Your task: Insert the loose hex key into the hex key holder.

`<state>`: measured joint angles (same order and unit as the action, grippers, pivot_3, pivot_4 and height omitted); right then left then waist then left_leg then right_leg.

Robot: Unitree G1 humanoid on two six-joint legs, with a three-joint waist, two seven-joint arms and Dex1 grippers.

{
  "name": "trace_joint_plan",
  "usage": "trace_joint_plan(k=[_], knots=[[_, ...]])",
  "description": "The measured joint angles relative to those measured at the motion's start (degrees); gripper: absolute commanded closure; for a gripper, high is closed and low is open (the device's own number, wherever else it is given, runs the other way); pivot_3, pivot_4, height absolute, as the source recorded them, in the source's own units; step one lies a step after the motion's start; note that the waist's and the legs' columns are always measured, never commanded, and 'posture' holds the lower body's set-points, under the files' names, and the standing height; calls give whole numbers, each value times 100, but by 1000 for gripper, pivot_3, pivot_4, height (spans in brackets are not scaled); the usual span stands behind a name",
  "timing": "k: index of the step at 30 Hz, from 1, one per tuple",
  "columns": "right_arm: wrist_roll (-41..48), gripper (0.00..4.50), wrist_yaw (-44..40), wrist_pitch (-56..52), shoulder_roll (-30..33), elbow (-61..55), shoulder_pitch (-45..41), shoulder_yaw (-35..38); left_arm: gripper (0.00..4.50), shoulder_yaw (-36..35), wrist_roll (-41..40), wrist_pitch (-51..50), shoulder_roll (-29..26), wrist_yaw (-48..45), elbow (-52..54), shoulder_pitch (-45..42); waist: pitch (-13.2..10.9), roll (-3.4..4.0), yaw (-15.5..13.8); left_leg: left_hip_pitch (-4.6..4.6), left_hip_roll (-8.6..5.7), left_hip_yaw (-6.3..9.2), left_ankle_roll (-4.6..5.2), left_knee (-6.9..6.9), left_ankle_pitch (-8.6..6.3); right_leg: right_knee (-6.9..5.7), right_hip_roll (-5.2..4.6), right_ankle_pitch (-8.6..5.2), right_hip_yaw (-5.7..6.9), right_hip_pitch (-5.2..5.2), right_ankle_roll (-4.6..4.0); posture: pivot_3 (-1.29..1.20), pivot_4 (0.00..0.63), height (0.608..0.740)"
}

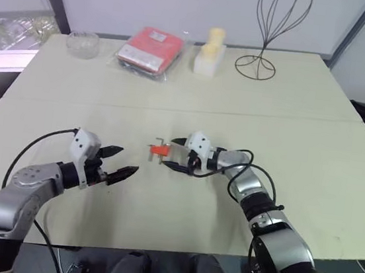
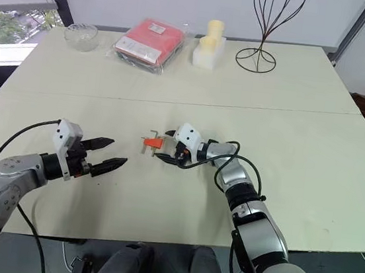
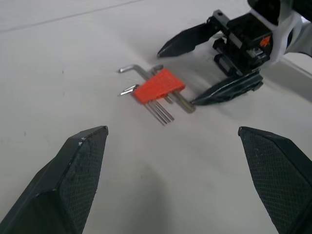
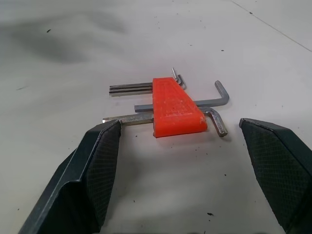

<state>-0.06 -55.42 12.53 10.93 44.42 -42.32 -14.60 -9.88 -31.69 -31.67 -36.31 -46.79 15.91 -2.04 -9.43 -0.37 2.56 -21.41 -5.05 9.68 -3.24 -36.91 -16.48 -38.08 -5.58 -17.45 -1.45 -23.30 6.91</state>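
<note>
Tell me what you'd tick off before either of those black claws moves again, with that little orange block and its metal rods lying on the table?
1. Right gripper open, holding nothing: ok.
2. Left gripper open, apart from the holder: ok.
3. Hex key holder lying flat on the table: ok.
4. All keys lie through the holder, none loose beside it: ok.
5. Every key pushed fully home: cannot tell.
6. Right finger clear of the longest key's end: cannot tell.

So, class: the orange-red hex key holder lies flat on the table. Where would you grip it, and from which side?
Grip the hex key holder across its two bare parallel plastic edges, coming from above. Keys stick out of its other two sides, and it lies flat on the table, so those approaches are probably blocked.
</note>
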Motion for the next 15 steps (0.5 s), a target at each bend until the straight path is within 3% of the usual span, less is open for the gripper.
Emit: trace_joint_plan(k=[4,7,11,15], knots=[[-49,490,-1,138,1,-34,47,-20,0,0,0,1,0,60,1,6,0,0,2,0,0,0,0,1,0,0,0,0,0,-1,0,0,150,740],[-90,1355,-38,204,-14,-32,51,-52,0,2,1,4,1,68,0,2,0,0,4,0,0,0,0,1,0,0,0,0,0,-1,0,0,150,740],[-119,3413,-105,197,-73,67,-2,-65,0,6,9,33,21,69,-11,-52,2,-1,7,3,0,0,-1,0,0,0,1,0,0,2,0,0,150,740],[-113,3516,-163,158,-95,222,-104,-42,0,8,39,76,35,75,-14,-53,3,0,14,5,1,0,-1,0,0,-1,2,0,0,3,-1,0,150,740]])
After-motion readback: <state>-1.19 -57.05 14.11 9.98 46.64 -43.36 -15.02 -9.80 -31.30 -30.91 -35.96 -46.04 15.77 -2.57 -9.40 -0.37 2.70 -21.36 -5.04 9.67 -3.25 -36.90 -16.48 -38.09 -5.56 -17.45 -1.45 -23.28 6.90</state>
